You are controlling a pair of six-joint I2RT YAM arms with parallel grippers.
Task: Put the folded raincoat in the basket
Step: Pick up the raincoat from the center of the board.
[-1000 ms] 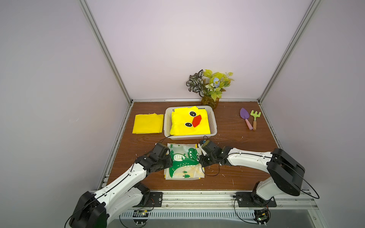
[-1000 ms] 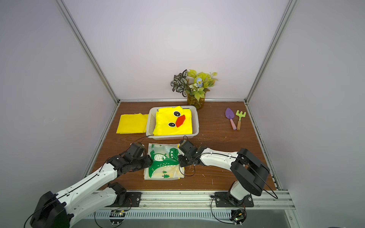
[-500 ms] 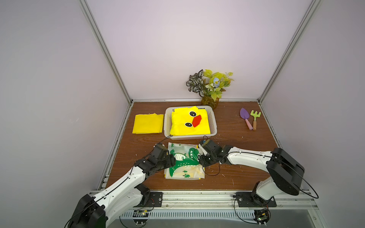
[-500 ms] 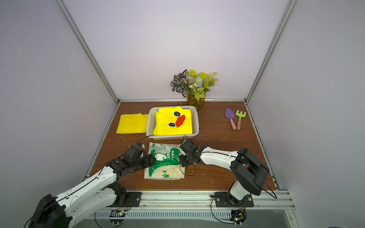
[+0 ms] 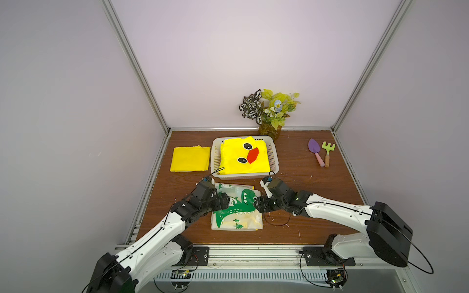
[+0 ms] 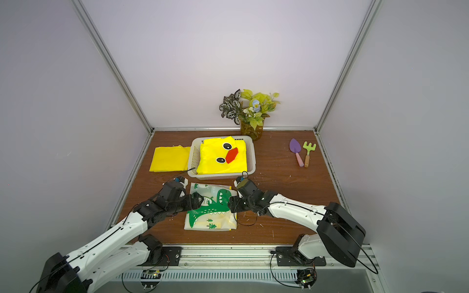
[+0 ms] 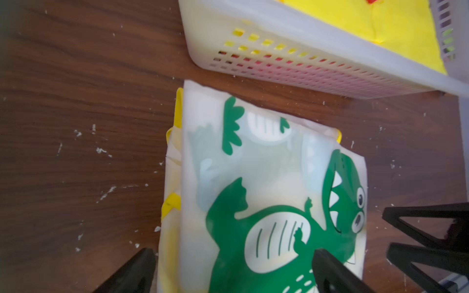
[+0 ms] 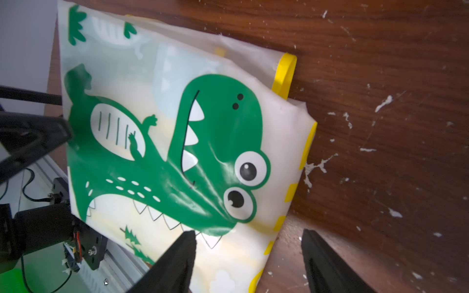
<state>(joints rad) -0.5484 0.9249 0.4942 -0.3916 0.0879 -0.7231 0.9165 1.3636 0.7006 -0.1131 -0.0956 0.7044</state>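
We are working over a brown wooden table (image 5: 304,192) flecked with white crumbs. At its back a potted plant (image 5: 271,111) is standing against the wall, a purple trowel (image 5: 314,151) and a green rake (image 5: 328,152) are lying side by side off to the right, and a plain yellow folded sheet (image 5: 190,159) is lying just left of the basket (image 5: 215,158). A yellow duck raincoat (image 5: 243,158) is filling the basket almost wall to wall, so it is taking up the space inside. The dinosaur raincoat (image 5: 236,210) is lying folded flat on the table just in front of the basket's near wall, close to it but not touching. We are keeping one arm at each of its sides. Our left gripper (image 7: 232,272) is standing wide open, one finger over the bare wood beside the coat's left edge and the other over the green dinosaur print, gripping nothing. Our right gripper (image 8: 250,263) is also open and empty, straddling the coat's right edge, which is trimmed in yellow. We are not able to tell whether any fingertip is touching the plastic or the table. In both top views our wrists are covering the coat's side edges and the fingers themselves. The wrist views are cutting off the finger roots and the coat's near end, and the duck raincoat is hiding the basket's floor.
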